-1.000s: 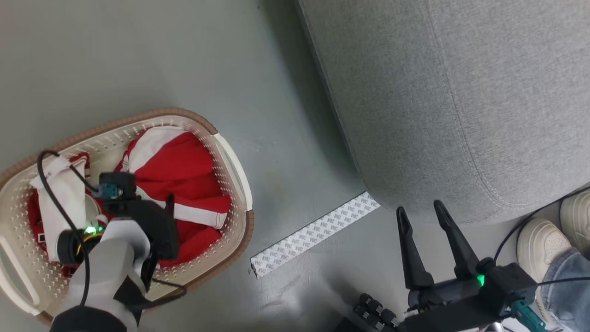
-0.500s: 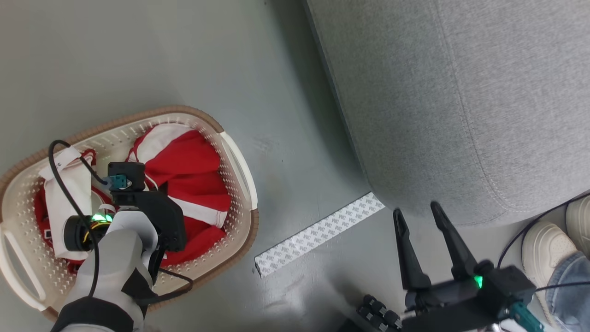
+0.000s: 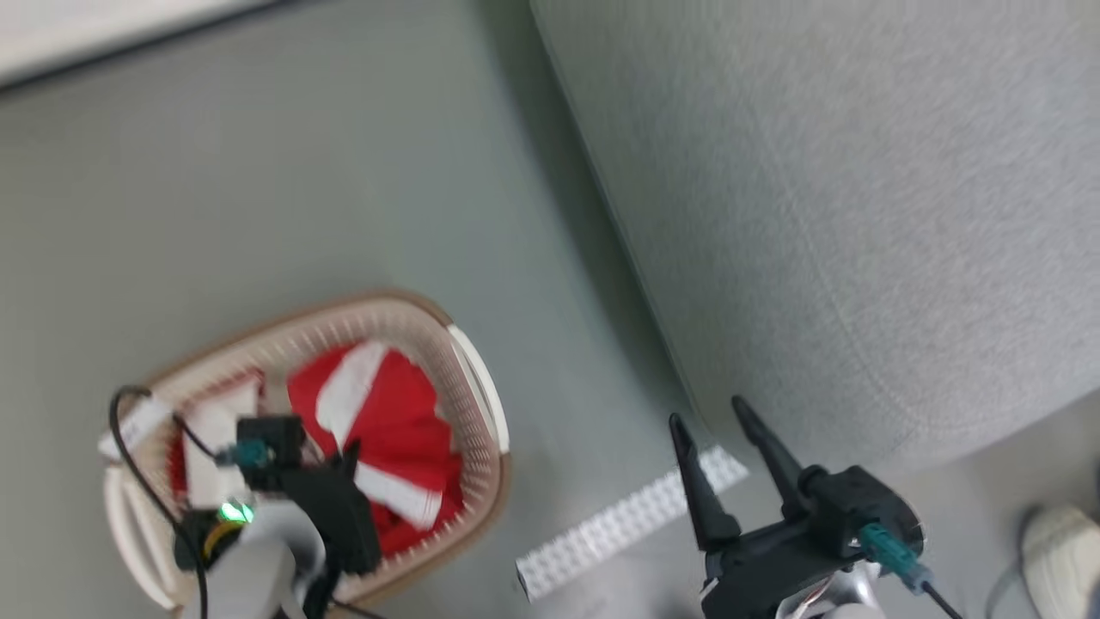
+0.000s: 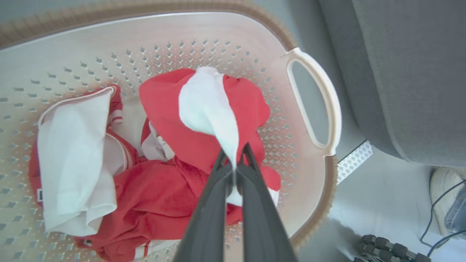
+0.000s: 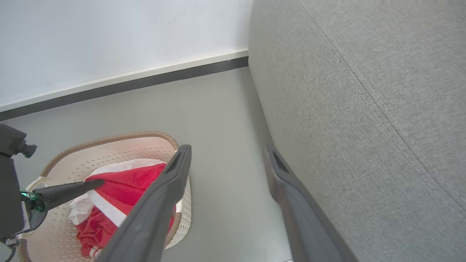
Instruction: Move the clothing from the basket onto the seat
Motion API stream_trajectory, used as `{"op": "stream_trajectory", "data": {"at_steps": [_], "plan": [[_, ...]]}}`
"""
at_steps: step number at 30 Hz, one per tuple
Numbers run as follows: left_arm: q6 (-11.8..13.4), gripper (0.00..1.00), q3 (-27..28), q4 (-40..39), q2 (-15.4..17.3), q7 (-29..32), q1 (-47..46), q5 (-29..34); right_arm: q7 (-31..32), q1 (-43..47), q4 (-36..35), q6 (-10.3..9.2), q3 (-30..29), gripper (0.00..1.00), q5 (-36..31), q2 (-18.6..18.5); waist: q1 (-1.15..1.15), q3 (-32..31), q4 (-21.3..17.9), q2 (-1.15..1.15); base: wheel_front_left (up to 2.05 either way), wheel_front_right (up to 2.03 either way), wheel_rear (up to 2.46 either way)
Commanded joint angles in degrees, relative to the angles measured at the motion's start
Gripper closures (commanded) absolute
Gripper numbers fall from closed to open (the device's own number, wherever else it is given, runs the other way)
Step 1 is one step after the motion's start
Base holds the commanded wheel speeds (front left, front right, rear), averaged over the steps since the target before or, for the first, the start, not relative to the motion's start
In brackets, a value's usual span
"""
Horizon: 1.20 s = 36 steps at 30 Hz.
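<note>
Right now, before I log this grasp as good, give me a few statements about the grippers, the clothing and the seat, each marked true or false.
1. The left gripper is shut on a red and white piece of the clothing above the basket. True.
2. The right gripper grips a garment as well. False: its jaws stand open with nothing between them, near the edge of the seat.
3. One garment lies on the seat. False: every garment in view is in or just over the basket.
4. The basket stands on the floor beside the seat. True.
</note>
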Motion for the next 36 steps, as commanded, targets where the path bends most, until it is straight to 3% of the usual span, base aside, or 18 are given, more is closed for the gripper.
{"op": "stream_trajectory", "data": {"at_steps": [1,2,7,12,18,25,36], "plan": [[-0.4,1.0,-1.0,-0.8,-0.3,0.0,2.7,-1.7,0.3,0.1,0.9,0.02,0.3,0.0,0.5,-0.4,0.0,-16.6,7.7,0.01,0.0,0.0,0.0],[-0.3,1.0,-3.7,-3.4,-0.3,0.2,5.8,-4.5,0.8,0.8,2.4,0.02,0.7,0.0,1.2,-0.8,0.0,-21.6,9.4,0.01,0.0,0.0,0.0],[2.0,1.0,-11.2,-9.8,-0.3,1.7,11.3,-10.6,2.0,4.7,4.5,0.02,-0.2,0.0,2.4,-0.9,0.0,-32.4,14.0,0.01,0.0,0.0,0.0],[4.6,1.0,-16.9,-14.9,-0.2,2.1,10.5,-13.8,2.6,7.9,3.3,0.02,-1.6,0.0,2.1,-0.7,0.0,-37.6,18.3,0.01,0.0,0.0,0.0],[6.2,1.0,-21.3,-19.9,-0.1,2.3,7.3,-17.4,3.1,10.9,2.7,0.02,-1.6,0.0,1.3,-0.5,0.0,-40.9,23.2,0.01,0.0,0.0,0.0],[7.3,1.0,-26.2,-23.8,-0.2,1.7,2.2,-20.4,3.3,11.3,3.3,0.02,0.2,0.0,1.4,-0.1,0.0,-42.7,25.9,0.01,0.0,0.0,0.0],[6.3,1.0,-32.9,-28.3,-0.2,0.1,-2.8,-24.0,4.4,7.6,6.4,0.02,4.6,0.0,3.8,-0.1,0.0,-44.5,27.6,0.01,0.0,0.0,0.0]]}}
